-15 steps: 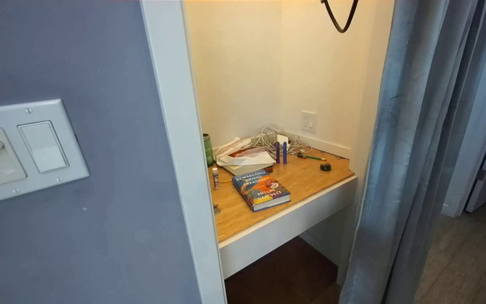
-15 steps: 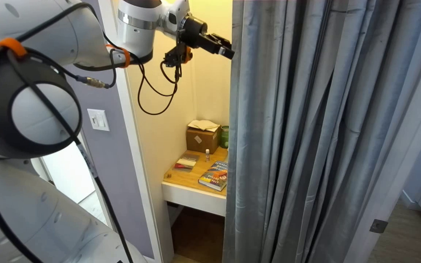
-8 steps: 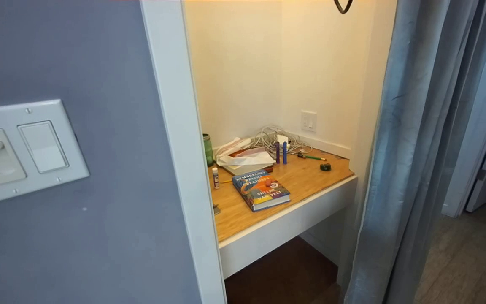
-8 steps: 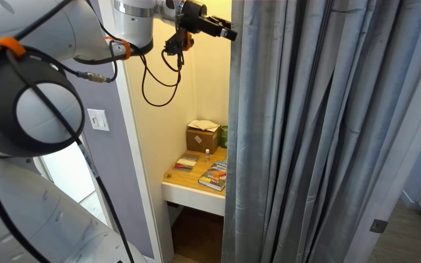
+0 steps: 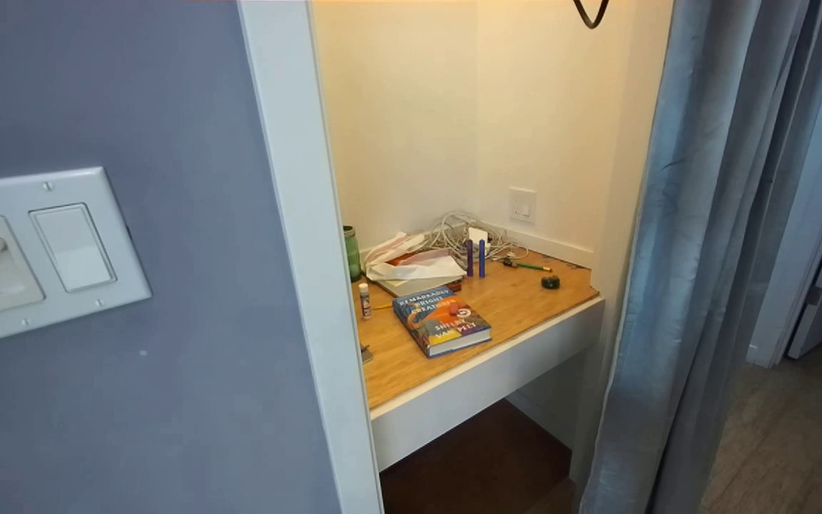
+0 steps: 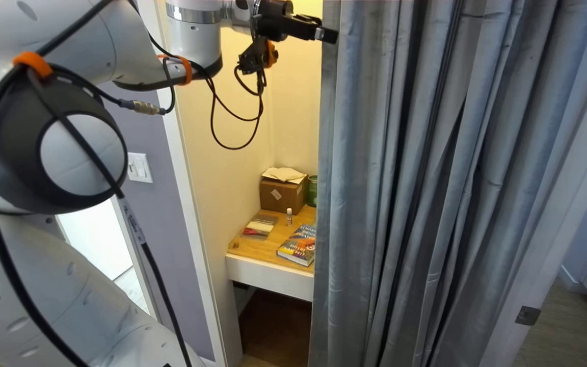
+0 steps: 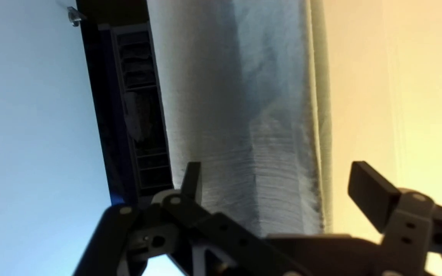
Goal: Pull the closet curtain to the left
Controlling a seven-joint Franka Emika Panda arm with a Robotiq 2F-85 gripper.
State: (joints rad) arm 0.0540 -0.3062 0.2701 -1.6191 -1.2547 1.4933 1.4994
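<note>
Home setting: curtain (image 6: 405, 204) at closet (image 5: 404, 121), wooden desk shelf (image 5: 525, 300) with book (image 5: 443, 323), cables (image 5: 452, 232); switch plate (image 5: 54, 253) on wall (image 5: 161, 93).

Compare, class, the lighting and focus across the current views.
In both exterior views, warm light in the closet, deep shadow under its desk shelf; in an exterior view, bluish sheen on the closet curtain; in the wrist view, warm glow at right, cool blue at left, jaws looking slightly soft.

Both exterior views angled downward, sharing the closet (image 5: 404, 128), wrist view close on curtain (image 7: 213, 96)
</note>
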